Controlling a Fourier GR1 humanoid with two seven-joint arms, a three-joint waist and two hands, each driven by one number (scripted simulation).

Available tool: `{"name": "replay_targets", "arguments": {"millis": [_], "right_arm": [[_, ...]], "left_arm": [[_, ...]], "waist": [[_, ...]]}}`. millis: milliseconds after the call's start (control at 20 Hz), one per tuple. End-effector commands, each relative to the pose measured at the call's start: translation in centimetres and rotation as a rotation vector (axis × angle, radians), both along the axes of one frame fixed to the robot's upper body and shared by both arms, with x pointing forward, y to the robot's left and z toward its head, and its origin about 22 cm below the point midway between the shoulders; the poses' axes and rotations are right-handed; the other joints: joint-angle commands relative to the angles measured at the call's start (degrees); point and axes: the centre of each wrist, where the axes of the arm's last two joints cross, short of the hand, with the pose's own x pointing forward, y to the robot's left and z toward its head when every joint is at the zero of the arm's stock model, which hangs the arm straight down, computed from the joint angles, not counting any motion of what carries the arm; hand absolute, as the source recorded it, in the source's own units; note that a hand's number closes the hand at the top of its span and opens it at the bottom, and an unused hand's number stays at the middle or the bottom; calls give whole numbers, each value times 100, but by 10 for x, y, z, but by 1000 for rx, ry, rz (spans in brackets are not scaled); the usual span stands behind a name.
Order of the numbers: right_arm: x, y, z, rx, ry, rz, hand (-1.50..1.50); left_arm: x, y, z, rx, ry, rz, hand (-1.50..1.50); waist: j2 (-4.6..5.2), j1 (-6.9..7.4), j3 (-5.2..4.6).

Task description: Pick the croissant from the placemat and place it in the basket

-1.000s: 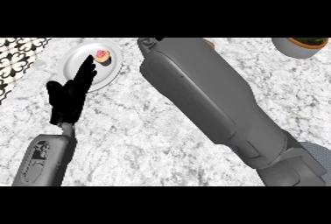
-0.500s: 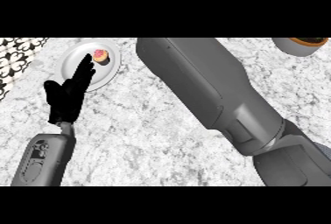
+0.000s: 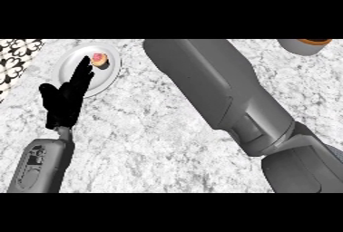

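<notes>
A: How far along is the task looking?

B: Hard to judge. The right forearm [image 3: 221, 97] is stretching past the top edge, so its hand is lying out of sight, and I cannot tell what its fingers are doing.

A: And the croissant?

B: Neither it nor the basket is showing. The left hand [image 3: 66, 102] is resting, fingers straight and together, by a white plate [image 3: 74, 68] carrying possibly a small pastry [image 3: 100, 59].
</notes>
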Motion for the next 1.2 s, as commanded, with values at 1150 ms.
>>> {"name": "replay_targets", "arguments": {"millis": [1150], "right_arm": [[21, -11, -9, -802, 226, 57, 150]], "left_arm": [[-3, 13, 11, -13, -2, 43, 0]], "waist": [[25, -168, 2]]}}
